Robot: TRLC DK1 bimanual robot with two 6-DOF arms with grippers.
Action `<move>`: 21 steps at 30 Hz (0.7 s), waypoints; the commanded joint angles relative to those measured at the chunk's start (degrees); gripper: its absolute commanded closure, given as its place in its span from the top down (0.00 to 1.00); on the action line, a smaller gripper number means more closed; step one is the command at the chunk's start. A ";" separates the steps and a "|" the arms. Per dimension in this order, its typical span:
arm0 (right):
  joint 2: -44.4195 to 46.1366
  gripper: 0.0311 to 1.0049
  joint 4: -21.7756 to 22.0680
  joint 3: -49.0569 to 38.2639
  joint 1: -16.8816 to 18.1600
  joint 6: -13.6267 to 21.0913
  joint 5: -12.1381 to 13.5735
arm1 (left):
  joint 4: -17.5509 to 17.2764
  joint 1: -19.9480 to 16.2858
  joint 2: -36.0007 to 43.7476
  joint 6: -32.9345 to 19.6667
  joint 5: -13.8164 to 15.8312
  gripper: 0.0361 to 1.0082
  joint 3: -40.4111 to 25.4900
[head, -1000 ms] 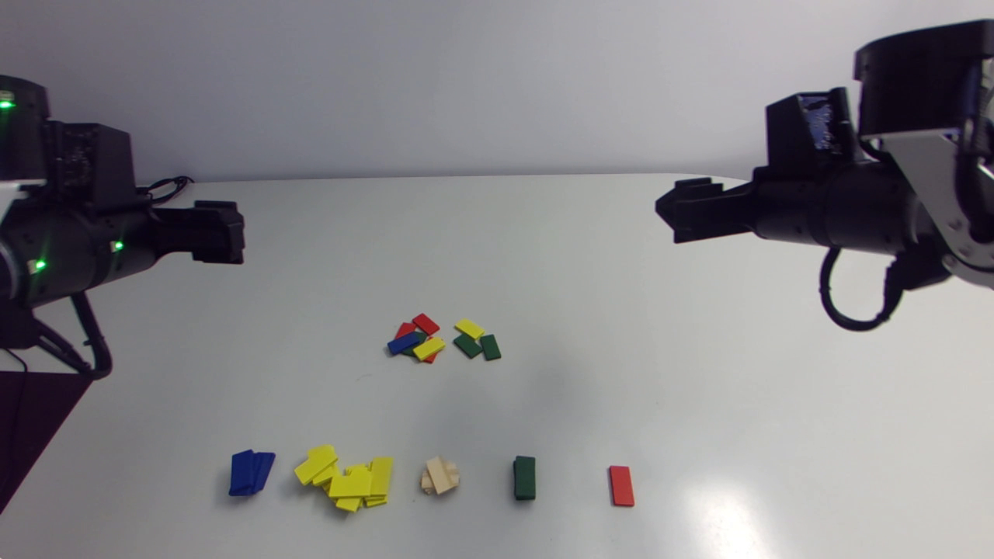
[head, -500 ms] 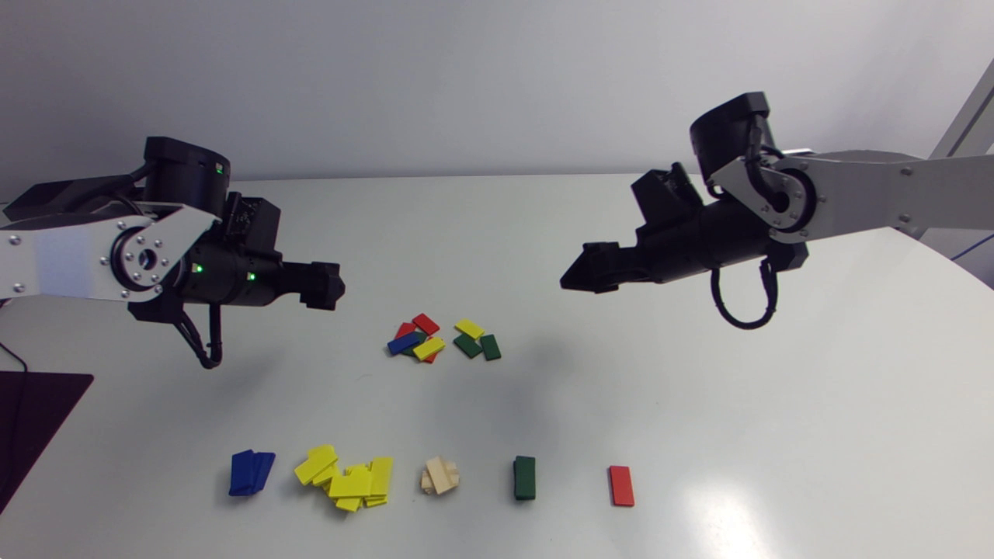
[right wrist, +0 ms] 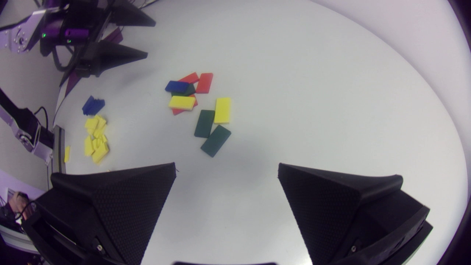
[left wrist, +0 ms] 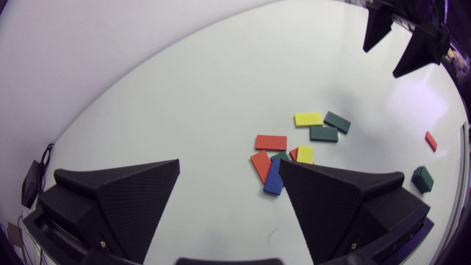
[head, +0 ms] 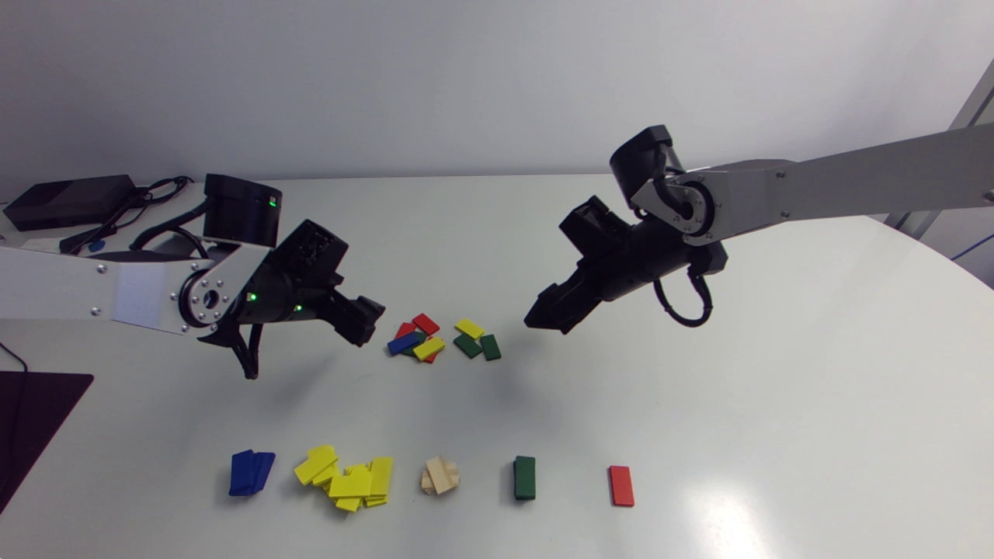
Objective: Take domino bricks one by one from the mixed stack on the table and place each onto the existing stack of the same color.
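The mixed heap (head: 443,338) of red, blue, yellow and green bricks lies mid-table. Along the front edge stand the blue stack (head: 250,472), a scattered yellow stack (head: 348,478), a wooden stack (head: 440,475), a green stack (head: 524,477) and a red brick (head: 621,485). My left gripper (head: 363,321) hovers just left of the heap, open and empty; in its wrist view (left wrist: 229,166) the blue brick (left wrist: 273,178) lies by one fingertip. My right gripper (head: 547,320) hovers right of the heap, open and empty, with two green bricks (right wrist: 210,132) ahead of it (right wrist: 226,169).
A black box with cables (head: 66,200) sits at the table's far left corner. A dark mat (head: 31,415) lies at the left edge. Bare table surface (head: 776,388) stretches to the right of the heap and the stacks.
Both arms have swung in from the sides and come down toward the mixed heap. The bricks and stacks have not moved.
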State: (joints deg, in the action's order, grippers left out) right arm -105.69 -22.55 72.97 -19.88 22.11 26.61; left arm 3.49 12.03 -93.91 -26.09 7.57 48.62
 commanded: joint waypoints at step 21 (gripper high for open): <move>-11.64 0.97 -4.79 5.78 -6.40 26.41 -2.35 | -1.55 -0.25 -8.04 -17.86 7.90 0.95 1.30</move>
State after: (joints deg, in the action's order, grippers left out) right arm -116.62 -26.89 77.08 -25.63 46.37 23.86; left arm 2.17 11.38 -100.49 -42.28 14.81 48.62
